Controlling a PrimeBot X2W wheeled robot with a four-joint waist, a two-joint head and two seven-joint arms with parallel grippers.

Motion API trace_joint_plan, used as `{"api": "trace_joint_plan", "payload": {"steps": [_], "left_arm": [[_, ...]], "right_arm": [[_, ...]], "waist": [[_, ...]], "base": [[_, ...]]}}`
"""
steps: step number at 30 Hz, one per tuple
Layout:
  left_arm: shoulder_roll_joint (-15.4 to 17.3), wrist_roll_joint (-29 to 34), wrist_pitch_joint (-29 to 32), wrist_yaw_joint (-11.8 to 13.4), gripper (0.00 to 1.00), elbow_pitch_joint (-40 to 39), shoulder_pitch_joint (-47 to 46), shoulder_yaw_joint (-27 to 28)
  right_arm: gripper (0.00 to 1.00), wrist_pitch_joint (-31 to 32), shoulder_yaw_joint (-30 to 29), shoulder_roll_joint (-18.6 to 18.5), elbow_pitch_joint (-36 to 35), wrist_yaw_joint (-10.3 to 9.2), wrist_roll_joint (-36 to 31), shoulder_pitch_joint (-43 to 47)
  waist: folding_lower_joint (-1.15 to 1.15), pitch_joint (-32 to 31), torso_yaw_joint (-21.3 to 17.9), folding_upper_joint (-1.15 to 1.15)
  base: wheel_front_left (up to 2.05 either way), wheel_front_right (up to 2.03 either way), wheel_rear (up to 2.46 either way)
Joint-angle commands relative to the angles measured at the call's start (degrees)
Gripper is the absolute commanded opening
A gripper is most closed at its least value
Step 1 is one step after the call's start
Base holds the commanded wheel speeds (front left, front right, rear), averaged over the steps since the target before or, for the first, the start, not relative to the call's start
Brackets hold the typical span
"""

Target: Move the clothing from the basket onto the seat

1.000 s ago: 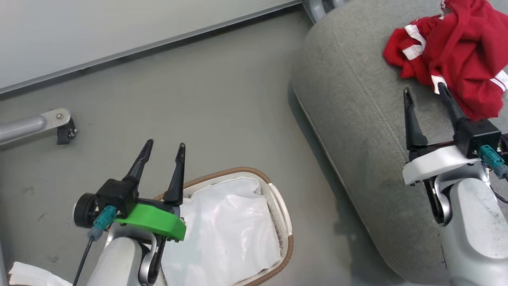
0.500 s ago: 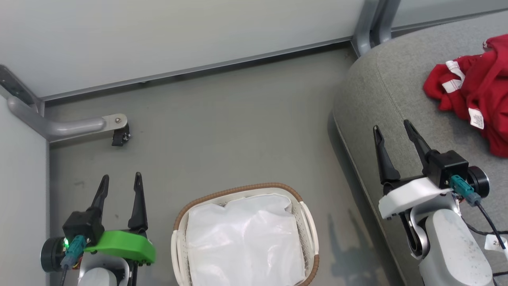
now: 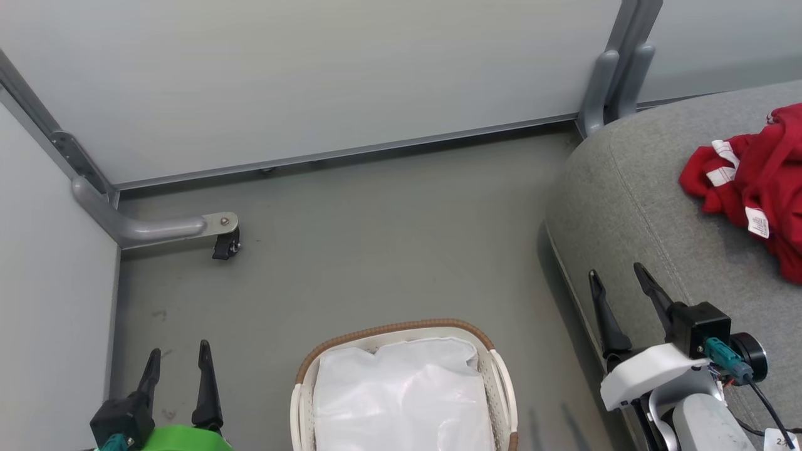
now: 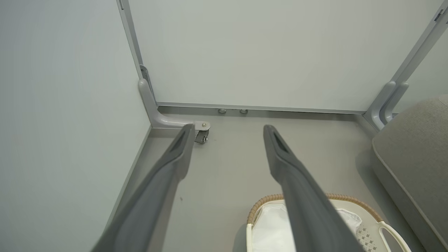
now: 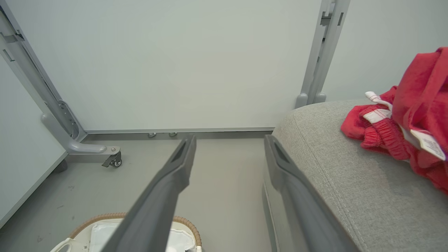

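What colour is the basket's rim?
Brown, woven-looking, on the basket's white body; it shows best in the head view.

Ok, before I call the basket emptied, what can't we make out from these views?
- Basket: near end cut off by the bottom edge in all three views.
- Liner: anything beneath its folds is hidden.
- Clothing: runs off the right edge in head and right wrist views, so how much lies on the seat is unknown.
- White label: print too small to read.
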Motion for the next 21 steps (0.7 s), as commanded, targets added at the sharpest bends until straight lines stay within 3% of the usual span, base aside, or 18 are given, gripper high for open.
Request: {"api": "trace_joint_plan", "payload": {"steps": [1,2,3,7,21], "left_arm": [[-0.01,-0.88,-0.21,-0.18,1.0,0.23,1.08,0.14],[-0.03,-1.27,-0.22,-0.18,1.0,0.31,1.24,0.07],[-0.09,-1.01,0.03,0.01,0.0,0.43,0.61,-0.01],[-0.46,-1.57,0.56,0.01,0.0,2.2,0.57,0.04],[-0.39,-16.24,4.48,-0.01,0.0,0.77,-0.86,0.68]], "right_arm": [[1.0,-0.13,-0.14,-0.2,0.21,-0.07,0.69,0.95],[1.0,-0.13,-0.09,-0.19,0.27,-0.07,0.78,1.3],[0.0,0.01,-0.03,0.01,0.33,0.0,0.53,0.55],[0.0,0.43,-0.04,0.41,2.15,0.0,1.11,1.14],[0.0,4.38,-1.32,0.31,0.86,-0.01,16.91,1.45]], "waist": [[0.0,-0.53,0.18,0.0],[0.0,-0.6,0.2,0.0],[0.0,-0.52,0.14,0.0],[0.0,-0.57,0.16,0.0],[0.0,-1.01,0.25,0.0]], "base": [[0.0,0.0,0.0],[0.0,0.0,0.0],[0.0,0.0,0.0],[0.0,0.0,0.0],[0.0,0.0,0.0]]}}
